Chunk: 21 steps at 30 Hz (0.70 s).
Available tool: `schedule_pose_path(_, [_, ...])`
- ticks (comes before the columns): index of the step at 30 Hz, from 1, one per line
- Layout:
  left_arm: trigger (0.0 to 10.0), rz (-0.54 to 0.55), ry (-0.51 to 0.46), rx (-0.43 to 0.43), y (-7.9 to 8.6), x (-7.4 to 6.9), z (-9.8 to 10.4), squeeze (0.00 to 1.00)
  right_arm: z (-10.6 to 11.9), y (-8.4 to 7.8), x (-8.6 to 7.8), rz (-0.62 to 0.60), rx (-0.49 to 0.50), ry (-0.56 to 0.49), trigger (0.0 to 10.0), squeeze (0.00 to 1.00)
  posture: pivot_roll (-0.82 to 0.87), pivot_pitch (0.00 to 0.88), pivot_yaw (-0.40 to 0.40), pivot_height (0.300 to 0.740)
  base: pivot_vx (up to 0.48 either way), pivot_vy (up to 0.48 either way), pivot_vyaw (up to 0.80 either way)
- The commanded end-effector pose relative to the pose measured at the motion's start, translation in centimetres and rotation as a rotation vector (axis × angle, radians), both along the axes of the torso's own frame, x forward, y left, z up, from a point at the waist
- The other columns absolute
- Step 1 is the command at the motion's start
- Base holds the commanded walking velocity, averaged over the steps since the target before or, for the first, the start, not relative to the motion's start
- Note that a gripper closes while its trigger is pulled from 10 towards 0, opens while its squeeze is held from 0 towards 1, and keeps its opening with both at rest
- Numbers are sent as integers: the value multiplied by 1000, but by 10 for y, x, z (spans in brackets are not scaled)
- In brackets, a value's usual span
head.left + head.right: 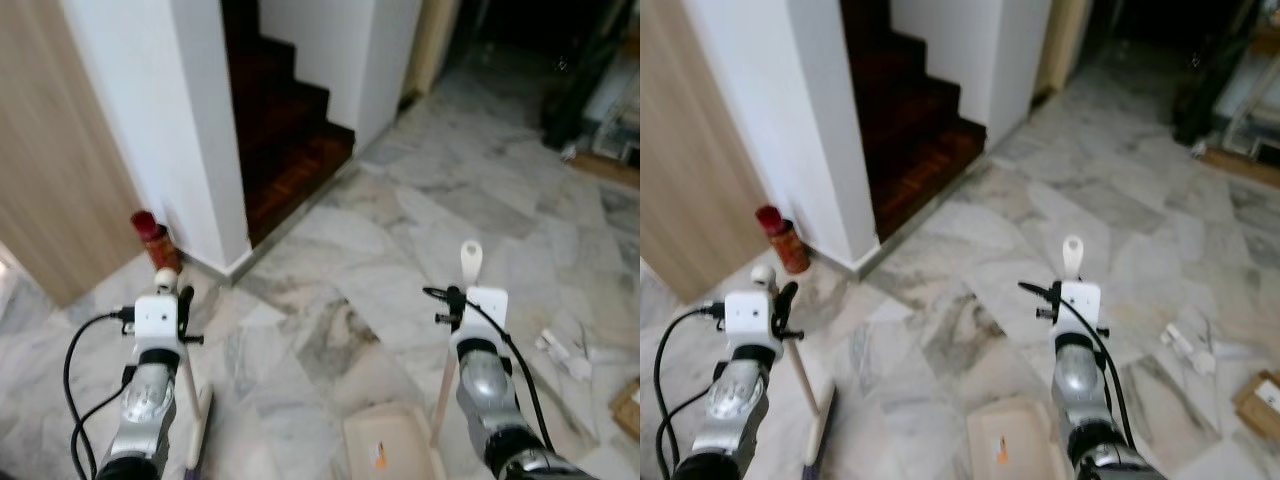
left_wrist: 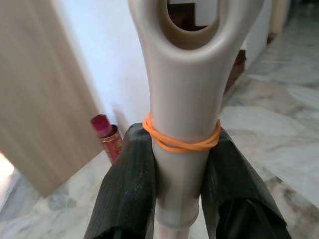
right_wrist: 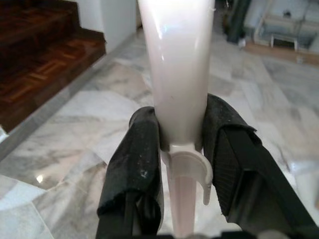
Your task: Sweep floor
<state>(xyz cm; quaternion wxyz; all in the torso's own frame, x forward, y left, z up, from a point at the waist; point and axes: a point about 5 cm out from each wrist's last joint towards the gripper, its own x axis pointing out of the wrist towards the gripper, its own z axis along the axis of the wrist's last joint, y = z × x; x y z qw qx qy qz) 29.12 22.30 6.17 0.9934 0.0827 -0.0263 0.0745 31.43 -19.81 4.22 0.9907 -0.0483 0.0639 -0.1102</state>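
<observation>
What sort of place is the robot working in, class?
Probably a home's ground-floor hallway: a polished marble floor, dark wooden stairs rising between white walls, and a wood-panelled door beside them.

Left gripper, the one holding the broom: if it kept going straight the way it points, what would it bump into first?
Probably the red can at the foot of the white wall. The left gripper, shut on the broom handle, points toward that corner; depth is unclear.

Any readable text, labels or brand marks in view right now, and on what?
None can be read.
Dustpan: a small orange mark, too blurred to read.
Red-capped can by the wall: print too small and blurred.
Cardboard on the floor: a pale label, unreadable.
</observation>
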Motion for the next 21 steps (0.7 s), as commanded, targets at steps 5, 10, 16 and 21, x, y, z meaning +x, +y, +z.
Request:
schedule_pose_path(5, [10000, -13, -31, -7, -3, 3, 6, 0, 4, -5, 2, -14, -1, -22, 10000, 0, 26, 0, 12, 740, 0, 0, -800])
schedule_pose_path(10, [10000, -17, -28, -13, -4, 3, 4, 0, 3, -4, 1, -13, -2, -19, 10000, 0, 28, 0, 11, 740, 0, 0, -800])
schedule_pose_path(16, [10000, -21, -25, -19, -4, 2, 3, 0, 2, -2, 0, -6, 1, -14, 10000, 0, 32, 0, 8, 740, 0, 0, -800])
schedule_pose_path(21, [10000, -26, -26, -23, -5, 2, 3, 0, 2, -1, 0, -1, 1, -13, 10000, 0, 33, 0, 7, 740, 0, 0, -800])
